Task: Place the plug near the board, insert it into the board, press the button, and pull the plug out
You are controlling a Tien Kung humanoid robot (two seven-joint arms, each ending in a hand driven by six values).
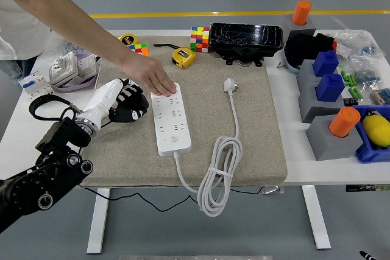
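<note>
The white power strip [170, 123] lies lengthwise on the beige mat [256, 138], its round button [173, 139] near the close end. A person's hand [157, 80] rests flat on the strip's far end. The white plug [230, 84] lies loose on the mat to the right of the strip, and its cable runs down to a coil [214, 178] at the mat's front edge. My left hand [129, 106], white-backed with black fingers, hovers just left of the strip with its fingers curled and holding a black power adapter. It is not touching the strip. The right arm is out of view.
On the back part of the mat are a yellow tape measure [183, 57], colour cubes [199, 38] and a black case [246, 41]. White switch boxes [64, 68] sit at the far left. Grey and blue blocks with orange cylinders [344, 121] fill the right side of the table.
</note>
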